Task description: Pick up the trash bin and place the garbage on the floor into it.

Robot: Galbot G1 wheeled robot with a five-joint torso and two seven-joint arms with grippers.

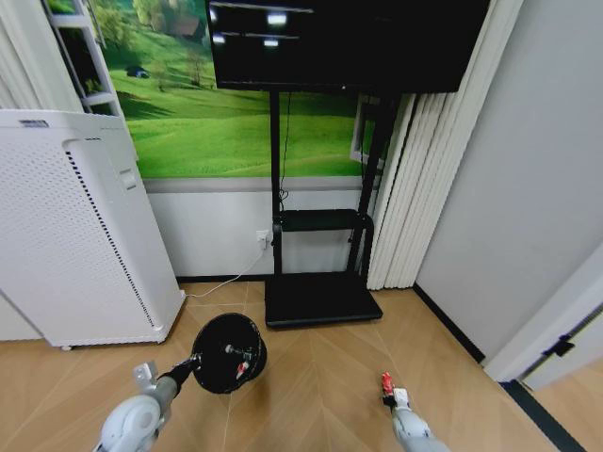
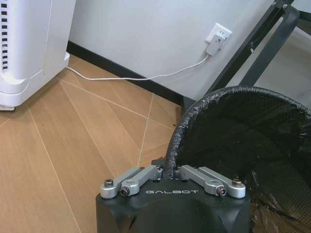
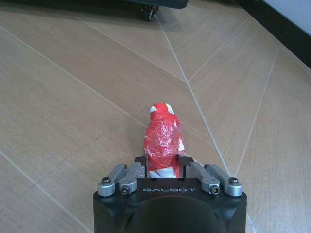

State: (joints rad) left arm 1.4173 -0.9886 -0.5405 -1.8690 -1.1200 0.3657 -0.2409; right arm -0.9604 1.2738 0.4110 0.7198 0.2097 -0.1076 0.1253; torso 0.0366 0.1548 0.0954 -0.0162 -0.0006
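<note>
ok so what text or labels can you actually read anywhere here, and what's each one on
"GALBOT" on the left gripper body, which is shut on the trash bin rim.
"GALBOT" on the right gripper body, which is shut on the red garbage piece.
A small label near the top of the white appliance: too small to read.

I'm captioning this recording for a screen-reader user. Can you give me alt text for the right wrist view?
The right claw is shut on a crumpled red-and-white wrapper, a piece of the garbage, which sticks out past its fingertips above the floor of light tan wood-look planks laid in angled seams. At the far edge a caster wheel of a dark stand rests on the planks.
</note>
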